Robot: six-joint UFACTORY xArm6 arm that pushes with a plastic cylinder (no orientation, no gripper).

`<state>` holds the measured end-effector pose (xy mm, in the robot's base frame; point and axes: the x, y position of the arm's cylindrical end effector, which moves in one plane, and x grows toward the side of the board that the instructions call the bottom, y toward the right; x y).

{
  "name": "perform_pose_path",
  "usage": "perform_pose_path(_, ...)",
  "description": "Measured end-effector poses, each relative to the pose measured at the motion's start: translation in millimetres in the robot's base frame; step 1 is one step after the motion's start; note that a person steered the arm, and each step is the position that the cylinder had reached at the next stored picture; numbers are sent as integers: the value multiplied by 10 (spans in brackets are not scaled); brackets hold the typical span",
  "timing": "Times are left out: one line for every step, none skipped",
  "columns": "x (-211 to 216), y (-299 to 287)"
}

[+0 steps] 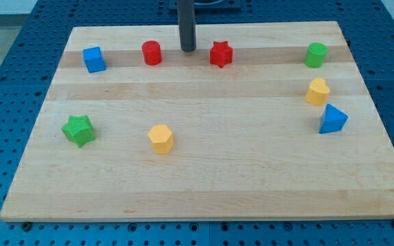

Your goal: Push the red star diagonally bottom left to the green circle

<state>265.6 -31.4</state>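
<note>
The red star (220,54) lies near the view's top, a little right of centre. The green circle (315,55) is a short green cylinder at the top right, level with the star and far to its right. My tip (187,49) is at the end of the dark rod, just left of the red star and slightly above it, with a small gap between them. The tip stands between the red star and the red cylinder (152,52).
A blue cube (94,59) sits at the top left. A green star (79,130) is at the left, a yellow hexagon (161,139) below centre. A yellow heart-like block (317,91) and a blue triangle (332,119) are at the right. The wooden board (204,184) ends on a blue pegboard.
</note>
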Motion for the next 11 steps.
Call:
perform_pose_path(103, 244)
perform_pose_path(204, 345)
perform_pose_path(288, 592)
perform_pose_path(288, 935)
perform_pose_path(288, 1286)
perform_pose_path(295, 1606)
perform_pose_path(360, 1897)
perform_pose_path(365, 2091)
perform_pose_path(353, 2013)
perform_pose_path(398, 1709)
perform_pose_path(675, 1689)
